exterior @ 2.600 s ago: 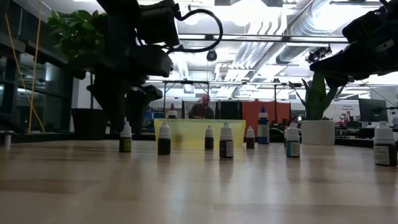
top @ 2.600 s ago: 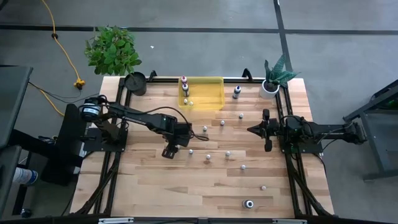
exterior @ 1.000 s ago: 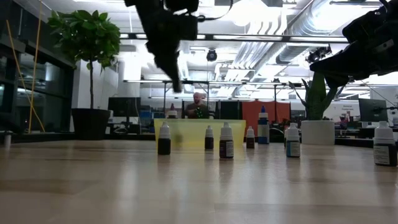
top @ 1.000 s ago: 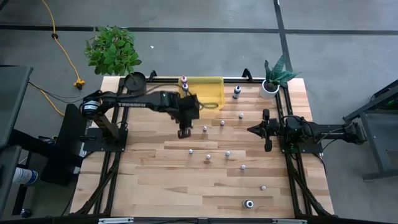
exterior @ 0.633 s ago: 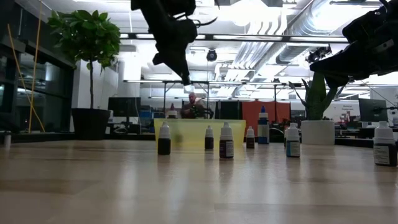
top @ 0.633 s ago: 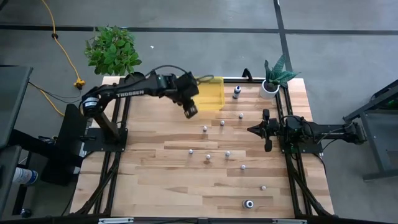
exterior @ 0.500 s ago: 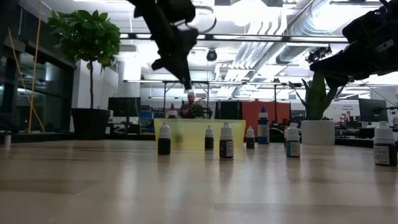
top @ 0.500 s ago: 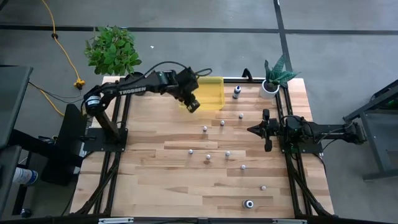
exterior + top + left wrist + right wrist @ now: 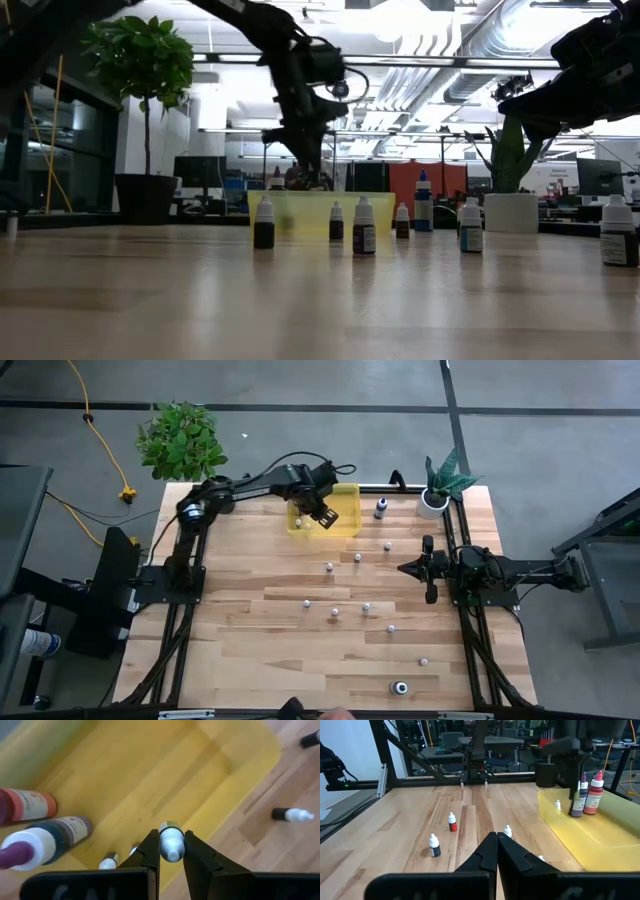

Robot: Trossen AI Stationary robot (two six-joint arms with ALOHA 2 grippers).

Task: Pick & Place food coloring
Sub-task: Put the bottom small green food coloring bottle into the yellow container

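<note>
My left gripper (image 9: 325, 512) hangs over the yellow see-through bin (image 9: 342, 500) at the table's far side, shut on one small food coloring bottle (image 9: 171, 846). In the bin stand two taller bottles, one red (image 9: 27, 805) and one dark (image 9: 57, 832), with two tiny ones (image 9: 107, 861) beside them. Several more small bottles (image 9: 334, 613) stand upright on the wood between the arms. My right gripper (image 9: 405, 569) waits shut at the right, above the table, touching nothing. My left gripper pinches the small bottle at its white-capped upper part (image 9: 171, 834) between its two fingers (image 9: 150, 851). The fingers reach down from above. The bottle is lifted clear and hangs over the bin's floor, near the bin's near wall.
A white plant pot (image 9: 433, 500) stands at the far right corner and a dark round pot (image 9: 217, 493) at the far left. A taller dark bottle (image 9: 380, 509) stands right of the bin. One bottle (image 9: 400, 687) stands close to the near edge.
My left gripper has carried the small bottle from the table's middle toward the far edge and now hangs over the yellow bin, higher than before. It has closed on the bottle since the earlier pictures.
</note>
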